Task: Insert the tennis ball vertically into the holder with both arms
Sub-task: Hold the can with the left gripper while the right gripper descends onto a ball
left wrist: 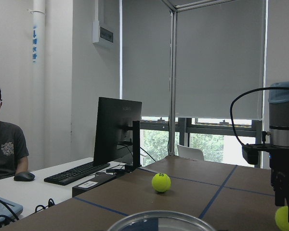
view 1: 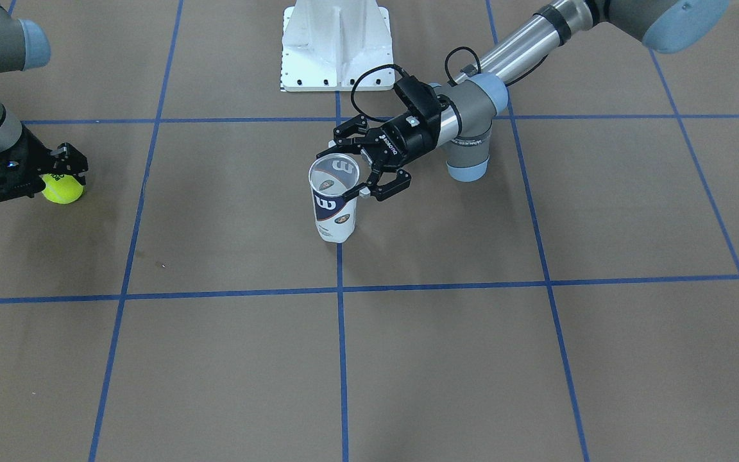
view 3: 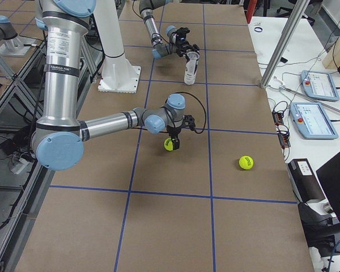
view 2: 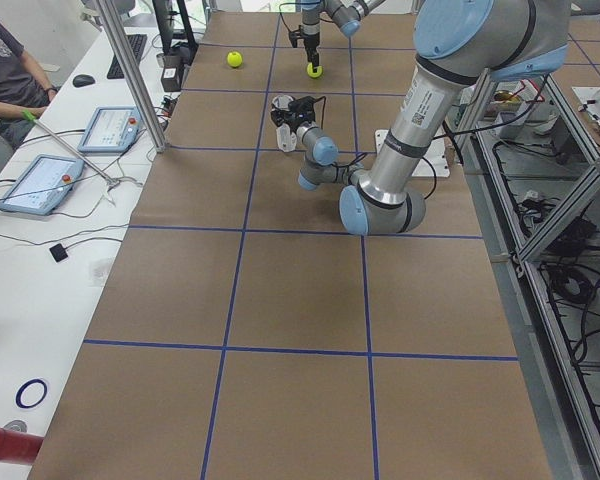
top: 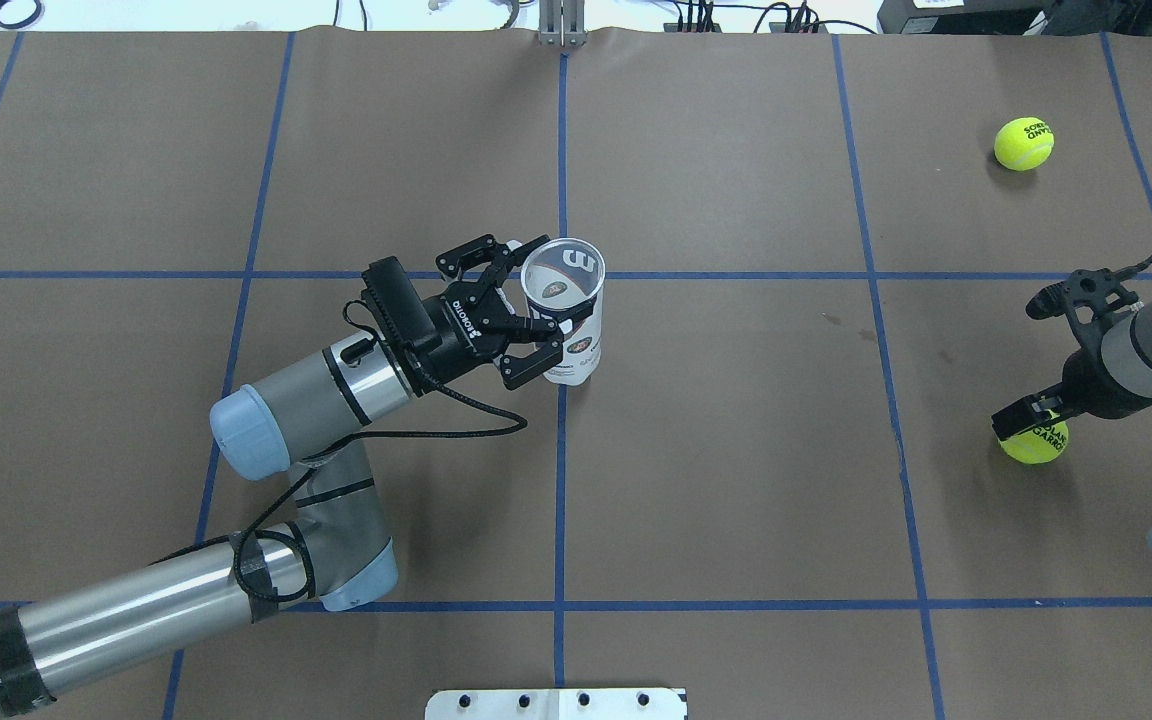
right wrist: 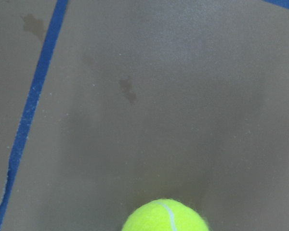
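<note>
Clear tennis-ball tube [view 1: 334,205] stands upright and empty near the table's centre, on a blue tape line. The left gripper [view 1: 356,168] reaches in sideways, its fingers clamped on either side of the tube's upper part, holding it. Well apart, the right gripper [view 1: 55,176] points down, fingers open around a tennis ball [view 1: 63,190] at table level. Judged from this, lifting, carrying and dropping in the ball all remain. A spare tennis ball [top: 1024,143] lies far off; nothing stands between
</note>
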You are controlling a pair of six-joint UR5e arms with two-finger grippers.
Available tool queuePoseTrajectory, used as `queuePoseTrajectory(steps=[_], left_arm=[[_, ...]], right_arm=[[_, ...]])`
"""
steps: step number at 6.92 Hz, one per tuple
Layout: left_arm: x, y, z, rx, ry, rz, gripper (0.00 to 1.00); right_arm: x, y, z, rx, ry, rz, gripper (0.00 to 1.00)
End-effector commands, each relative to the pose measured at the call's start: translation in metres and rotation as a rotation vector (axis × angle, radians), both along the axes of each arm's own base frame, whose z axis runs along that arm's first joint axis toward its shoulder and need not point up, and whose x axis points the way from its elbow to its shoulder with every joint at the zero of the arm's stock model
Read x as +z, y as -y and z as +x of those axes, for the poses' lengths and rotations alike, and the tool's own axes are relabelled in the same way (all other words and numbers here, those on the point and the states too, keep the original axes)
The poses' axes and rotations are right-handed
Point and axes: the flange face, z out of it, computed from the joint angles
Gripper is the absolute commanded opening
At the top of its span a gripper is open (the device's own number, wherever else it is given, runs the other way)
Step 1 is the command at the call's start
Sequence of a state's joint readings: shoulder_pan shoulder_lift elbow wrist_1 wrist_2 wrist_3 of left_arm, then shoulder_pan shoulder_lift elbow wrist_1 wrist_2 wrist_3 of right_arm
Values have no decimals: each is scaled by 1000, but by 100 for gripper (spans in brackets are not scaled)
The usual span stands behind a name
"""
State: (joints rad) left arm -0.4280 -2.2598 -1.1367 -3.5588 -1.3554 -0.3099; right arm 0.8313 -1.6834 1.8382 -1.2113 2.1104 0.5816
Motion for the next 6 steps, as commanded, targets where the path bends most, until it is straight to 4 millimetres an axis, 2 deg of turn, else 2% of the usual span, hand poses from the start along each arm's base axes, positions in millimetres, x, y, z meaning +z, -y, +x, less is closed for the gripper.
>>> queuePoseTrajectory(steps=[1, 2, 3, 4, 6], left_arm=[[0, 0, 0, 1, 0, 0, 66], [0, 0, 0, 1, 0, 0, 66], [0, 0, 0, -1, 0, -1, 66], [0, 0, 0, -1, 0, -1, 66], [1, 0, 0, -1, 1, -1, 66]], right_arm=[[5, -1, -2, -6, -6, -9, 54], [6, -1, -2, -8, -7, -8, 43], [5, -1, -2, -12, -5, -5, 12], [-6, 0, -3, -13, 15, 5, 0], [-43, 4, 1, 1, 68, 43, 0]])
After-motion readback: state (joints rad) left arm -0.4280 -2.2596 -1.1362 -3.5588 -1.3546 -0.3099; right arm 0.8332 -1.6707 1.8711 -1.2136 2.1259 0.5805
